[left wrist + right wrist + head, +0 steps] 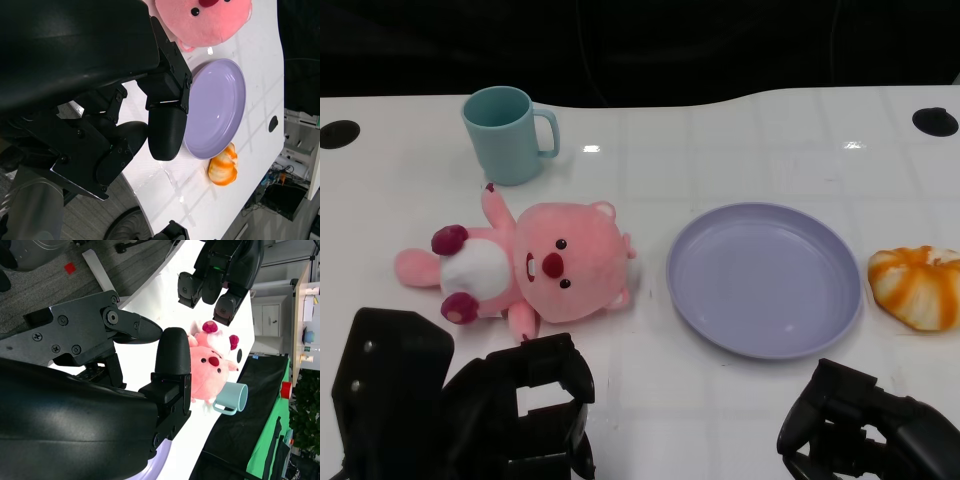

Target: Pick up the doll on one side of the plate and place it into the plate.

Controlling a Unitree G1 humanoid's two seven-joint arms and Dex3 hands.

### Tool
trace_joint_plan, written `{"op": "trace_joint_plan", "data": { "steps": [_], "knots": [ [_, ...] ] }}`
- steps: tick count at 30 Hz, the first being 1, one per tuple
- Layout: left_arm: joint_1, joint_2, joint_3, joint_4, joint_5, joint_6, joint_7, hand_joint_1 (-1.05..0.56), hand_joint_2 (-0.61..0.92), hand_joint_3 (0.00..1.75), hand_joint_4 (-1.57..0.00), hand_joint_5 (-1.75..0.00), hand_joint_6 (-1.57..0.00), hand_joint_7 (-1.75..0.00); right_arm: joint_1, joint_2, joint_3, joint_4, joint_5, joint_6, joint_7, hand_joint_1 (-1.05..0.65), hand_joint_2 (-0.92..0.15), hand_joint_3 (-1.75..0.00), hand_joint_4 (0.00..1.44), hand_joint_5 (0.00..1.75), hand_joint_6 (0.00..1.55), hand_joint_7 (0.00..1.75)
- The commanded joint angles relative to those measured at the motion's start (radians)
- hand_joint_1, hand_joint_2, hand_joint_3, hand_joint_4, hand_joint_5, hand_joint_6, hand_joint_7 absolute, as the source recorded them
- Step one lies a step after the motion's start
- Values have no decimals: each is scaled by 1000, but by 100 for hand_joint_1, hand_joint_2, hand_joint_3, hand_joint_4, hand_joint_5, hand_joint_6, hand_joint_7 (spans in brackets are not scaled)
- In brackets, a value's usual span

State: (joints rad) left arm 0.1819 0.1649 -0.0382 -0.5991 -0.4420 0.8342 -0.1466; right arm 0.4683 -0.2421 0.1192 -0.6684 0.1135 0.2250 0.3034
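Doll (535,265) lies just beyond left hand (525,410), fingers shut, empty; plate (764,278) beside doll.

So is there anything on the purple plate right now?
No, the purple plate is bare; the pink doll lies on the table beside it.

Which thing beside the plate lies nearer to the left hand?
The pink doll, just beyond the left hand; the orange bread lies past the purple plate.
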Motion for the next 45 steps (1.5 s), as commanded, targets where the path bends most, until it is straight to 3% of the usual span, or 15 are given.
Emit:
{"op": "trace_joint_plan", "data": {
  "steps": [1, 33, 38, 45],
  "knots": [
    [-8, 10, 8, -8, 5, -5, -1, -10, 53, 135, -85, -175, -74, -171, 1, -4, -1, 2, 4, -5, -1, -24, -85, -65, 64, 175, 45, 163],
    [-7, 1, 17, -11, -4, -2, -2, -10, 53, 133, -85, -175, -73, -172, 2, -5, 0, 1, -1, -8, -2, -24, -85, -64, 64, 175, 45, 163],
    [-3, -8, 25, -6, -14, -12, -7, -9, 52, 134, -84, -175, -75, -166, 0, -6, -1, 6, -2, -14, 0, -24, -85, -63, 63, 175, 45, 162],
    [2, -14, 47, 0, -28, -35, -16, -8, 52, 132, -73, -171, -76, -142, -3, 1, 6, 7, -3, -9, -5, -23, -86, -63, 63, 175, 45, 163]
  ]
}}
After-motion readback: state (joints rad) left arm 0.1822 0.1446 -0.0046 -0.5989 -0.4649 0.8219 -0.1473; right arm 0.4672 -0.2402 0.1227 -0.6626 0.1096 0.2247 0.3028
